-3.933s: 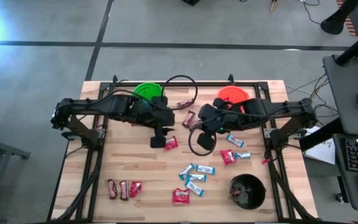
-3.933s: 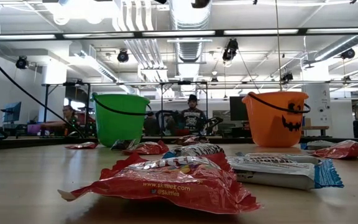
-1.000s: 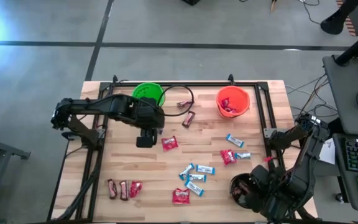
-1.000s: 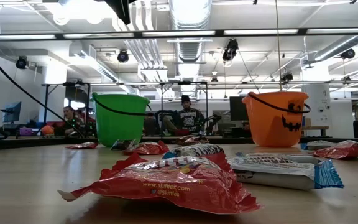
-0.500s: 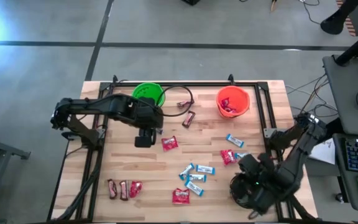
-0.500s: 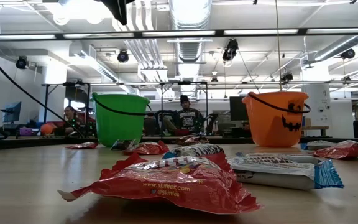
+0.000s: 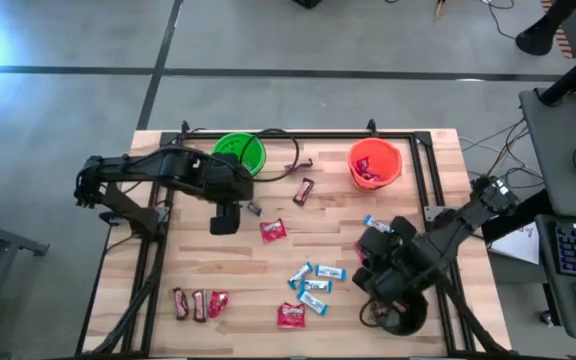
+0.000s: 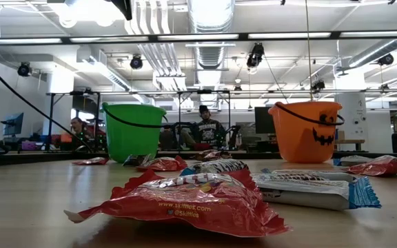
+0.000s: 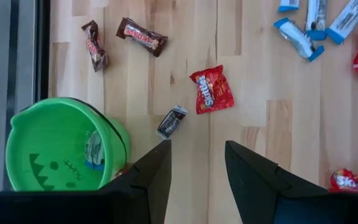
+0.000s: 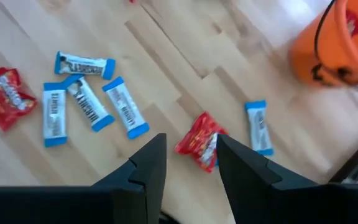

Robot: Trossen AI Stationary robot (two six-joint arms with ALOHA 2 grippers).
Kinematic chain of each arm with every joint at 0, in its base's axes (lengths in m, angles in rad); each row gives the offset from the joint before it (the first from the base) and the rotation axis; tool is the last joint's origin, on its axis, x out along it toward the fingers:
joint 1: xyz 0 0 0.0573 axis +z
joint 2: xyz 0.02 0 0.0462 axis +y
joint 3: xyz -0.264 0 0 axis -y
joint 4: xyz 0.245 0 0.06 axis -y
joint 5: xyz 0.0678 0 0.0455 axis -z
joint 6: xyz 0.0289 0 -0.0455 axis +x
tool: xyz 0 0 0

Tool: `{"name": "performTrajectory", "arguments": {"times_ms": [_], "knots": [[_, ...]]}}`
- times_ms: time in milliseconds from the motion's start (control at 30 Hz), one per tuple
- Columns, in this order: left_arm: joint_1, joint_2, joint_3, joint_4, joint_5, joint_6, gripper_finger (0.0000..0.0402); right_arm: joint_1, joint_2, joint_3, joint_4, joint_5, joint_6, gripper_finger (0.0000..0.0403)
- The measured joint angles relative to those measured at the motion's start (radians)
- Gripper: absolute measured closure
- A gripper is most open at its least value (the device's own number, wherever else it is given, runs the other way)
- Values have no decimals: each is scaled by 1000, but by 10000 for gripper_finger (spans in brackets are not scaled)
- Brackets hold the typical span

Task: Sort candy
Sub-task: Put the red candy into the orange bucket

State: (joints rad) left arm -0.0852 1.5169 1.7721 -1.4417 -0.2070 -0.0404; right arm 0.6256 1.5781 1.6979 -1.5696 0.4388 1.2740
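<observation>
Wooden desk [image 7: 198, 270]: candy [image 7: 308, 285] scattered; both jaws parted, empty. Risk: right gripper [image 10: 188, 163] snagging neighbouring clustered bars.

"Skittles", "www.skittles.com" on red pkt [image 8: 185, 203].

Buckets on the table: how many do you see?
3. The green bucket at the far edge, the orange bucket to its right, the black bucket at the near right corner, partly under the right arm.
</observation>
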Motion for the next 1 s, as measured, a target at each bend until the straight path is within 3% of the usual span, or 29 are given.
{"name": "performTrajectory", "arguments": {"times_ms": [333, 500, 1000], "knots": [[0, -42, 0, -22, 0, -56, 269, -114, -6, 17, 1, -3, -225, 275], [0, -57, 0, -64, 0, -93, 269, -159, -17, 15, -1, -69, -301, 274], [0, -80, 0, -90, -19, -130, 269, -329, -71, -172, -3, -155, -306, 276]]}}
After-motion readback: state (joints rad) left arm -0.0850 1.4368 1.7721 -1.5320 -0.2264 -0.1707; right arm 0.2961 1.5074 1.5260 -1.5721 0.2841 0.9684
